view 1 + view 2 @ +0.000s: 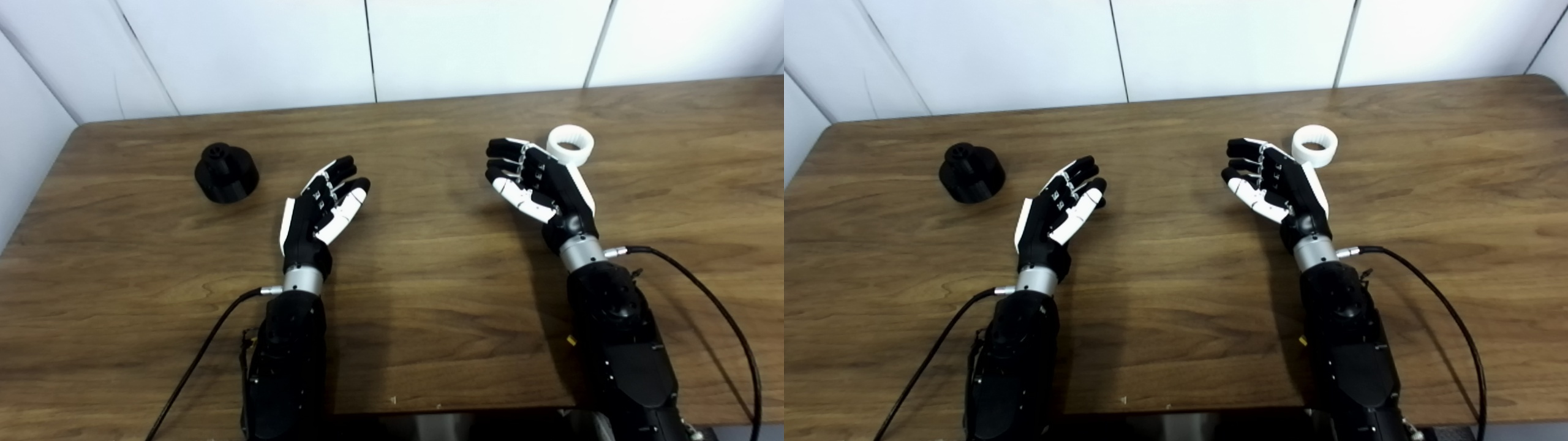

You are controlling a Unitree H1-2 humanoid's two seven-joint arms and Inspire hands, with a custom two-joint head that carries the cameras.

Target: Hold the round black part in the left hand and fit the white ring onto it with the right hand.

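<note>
Palms of left robot hand point(321, 205) and right robot hand point(539, 180) face inward, fingers slightly curled.

Round black part point(226, 173): squat cylinder with a narrower ribbed hub on top, standing upright on the worktop near the far-left corner. White ring point(570, 144): short, thick-walled, ridged inner face, lying flat, bore upward, toward the far edge, right of centre. Items well apart.
</note>
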